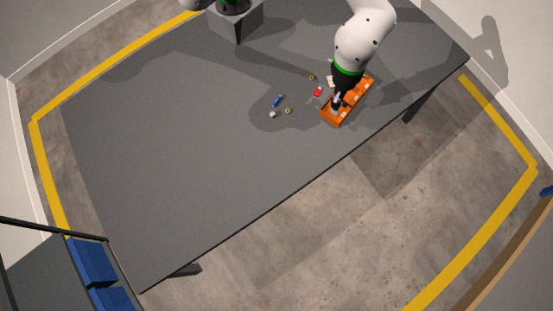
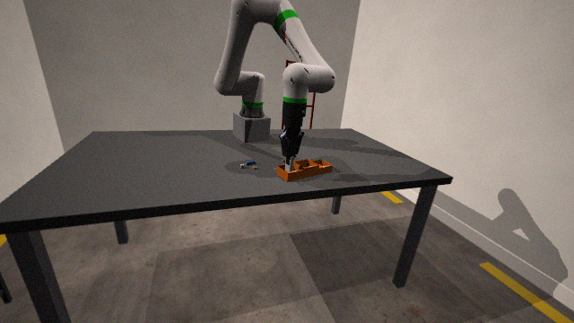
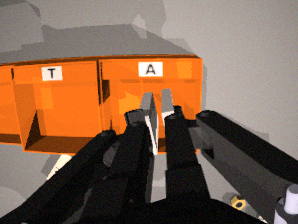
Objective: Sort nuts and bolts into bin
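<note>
A brass nut (image 1: pixel 311 78) lies on the table behind the bins. Another brass nut (image 1: pixel 288 111) (image 2: pixel 255 168) (image 3: pixel 238 202) lies nearer the blue stick. I make out no bolt. The orange bins (image 1: pixel 338 123) (image 2: pixel 309 173) stand joined in a row. The bin marked T (image 3: pixel 75 72) is the middle one; no nut shows in its visible part. My gripper (image 1: pixel 335 106) (image 2: pixel 290 166) (image 3: pixel 159 105) is partly open, with only a narrow, empty gap between its fingertips. It points down into the end bin marked A (image 3: pixel 187 70), whose floor it partly hides.
A blue stick (image 1: pixel 276 100) (image 2: pixel 250 163) and a white die (image 1: pixel 272 114) (image 2: pixel 242 166) lie left of the bins in the top view. A red-and-white piece (image 1: pixel 318 92) and a white domino (image 1: pixel 330 81) (image 3: pixel 59 165) lie close beside the bins. The table's edge runs beyond the bins.
</note>
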Motion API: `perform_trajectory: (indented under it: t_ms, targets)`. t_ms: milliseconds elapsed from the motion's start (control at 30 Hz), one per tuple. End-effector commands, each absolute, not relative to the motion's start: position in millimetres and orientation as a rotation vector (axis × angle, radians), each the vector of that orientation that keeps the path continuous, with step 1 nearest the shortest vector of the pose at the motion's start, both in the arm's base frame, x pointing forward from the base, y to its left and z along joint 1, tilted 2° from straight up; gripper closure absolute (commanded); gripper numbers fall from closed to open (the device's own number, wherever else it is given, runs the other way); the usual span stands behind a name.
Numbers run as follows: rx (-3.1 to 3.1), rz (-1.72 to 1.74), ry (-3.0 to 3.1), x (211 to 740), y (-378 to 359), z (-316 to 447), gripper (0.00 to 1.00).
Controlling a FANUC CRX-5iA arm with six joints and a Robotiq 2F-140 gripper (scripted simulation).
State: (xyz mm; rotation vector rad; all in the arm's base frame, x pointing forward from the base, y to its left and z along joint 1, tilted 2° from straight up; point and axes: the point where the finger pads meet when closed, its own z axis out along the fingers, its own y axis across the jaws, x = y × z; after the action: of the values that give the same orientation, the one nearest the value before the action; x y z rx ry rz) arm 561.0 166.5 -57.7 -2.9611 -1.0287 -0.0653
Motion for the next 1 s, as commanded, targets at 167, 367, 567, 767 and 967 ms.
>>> perform_trajectory:
  t_ms: [167, 367, 567, 767, 967]
  targets:
    - [-2.961, -0.066, -1.029, 561.6, 166.8, -67.9, 0.95]
    - [-2.961, -0.066, -1.029, 561.6, 166.8, -67.9, 0.95]
    - [-2.961, -0.066, -1.029, 561.6, 166.8, -67.9, 0.95]
    - [-2.961, -0.066, -1.029, 561.6, 166.8, -67.9, 0.95]
    - [-2.961, -0.066, -1.029, 561.6, 166.8, -67.9, 0.95]
